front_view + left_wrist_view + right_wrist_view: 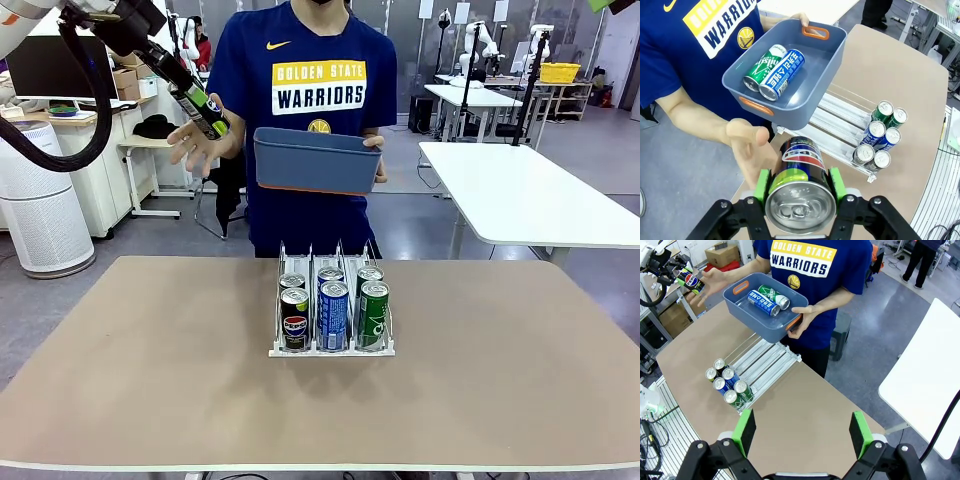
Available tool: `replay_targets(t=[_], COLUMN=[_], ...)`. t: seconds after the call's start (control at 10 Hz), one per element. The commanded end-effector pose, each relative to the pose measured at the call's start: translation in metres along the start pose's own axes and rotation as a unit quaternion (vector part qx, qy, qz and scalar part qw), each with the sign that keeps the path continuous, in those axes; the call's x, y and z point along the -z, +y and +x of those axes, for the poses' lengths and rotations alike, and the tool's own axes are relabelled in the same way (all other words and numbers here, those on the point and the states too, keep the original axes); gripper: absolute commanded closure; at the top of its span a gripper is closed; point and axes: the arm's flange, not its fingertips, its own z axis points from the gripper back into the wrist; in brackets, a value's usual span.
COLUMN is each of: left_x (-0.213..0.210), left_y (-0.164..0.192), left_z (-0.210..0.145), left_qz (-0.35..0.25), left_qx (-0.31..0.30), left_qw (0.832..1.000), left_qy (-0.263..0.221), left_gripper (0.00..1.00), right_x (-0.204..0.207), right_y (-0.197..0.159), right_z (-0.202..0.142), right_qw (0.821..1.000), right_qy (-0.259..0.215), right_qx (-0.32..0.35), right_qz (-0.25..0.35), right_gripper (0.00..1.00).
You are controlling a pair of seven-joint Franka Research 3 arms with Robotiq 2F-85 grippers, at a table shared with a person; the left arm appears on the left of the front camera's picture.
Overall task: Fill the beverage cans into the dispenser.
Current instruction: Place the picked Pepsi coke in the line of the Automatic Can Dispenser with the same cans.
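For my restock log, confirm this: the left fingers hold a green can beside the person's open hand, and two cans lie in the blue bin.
Wrong colour: the left fingers hold a dark Pepsi can, as the left wrist view shows. The open hand beside it and the two cans in the blue bin are right.

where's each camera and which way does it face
Front view: fixed between the arms, facing across the table at the person holding a blue bin; left pincer top left, shut on a Pepsi can.
Left wrist view: on the raised left wrist, looking down past its gripped can at bin, person's hand and dispenser.
Right wrist view: high on the right wrist, looking down at table and person; open right pincer at bottom.
Both wrist views show two cans in the bin, six cans in the dispenser.
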Motion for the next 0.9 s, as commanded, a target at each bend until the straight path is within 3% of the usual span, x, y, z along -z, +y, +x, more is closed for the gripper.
replay_targets(t=[0.0,0.5,0.6,0.8], left_x=[-0.001,-0.001,0.000,-0.002], left_y=[-0.001,-0.001,0.000,-0.014], left_z=[0.000,0.000,0.000,0.002], left_qz=[0.000,0.000,0.000,0.011], left_qx=[0.000,0.000,0.000,-0.045], left_qw=[1.000,1.000,1.000,0.998], left_qy=[-0.002,-0.002,0.000,0.039], left_gripper=[1.00,1.00,0.42,0.42], right_x=[0.000,0.000,0.000,0.000], right_y=[0.002,0.002,0.002,0.002], right_z=[0.000,0.000,0.000,0.000], right_qw=[1.000,1.000,1.000,1.000], right_qy=[0.000,0.000,0.000,0.000], right_qx=[-0.001,-0.001,-0.001,-0.001], right_qz=[0.002,0.002,0.002,0.002], right_gripper=[0.00,0.00,0.00,0.00])
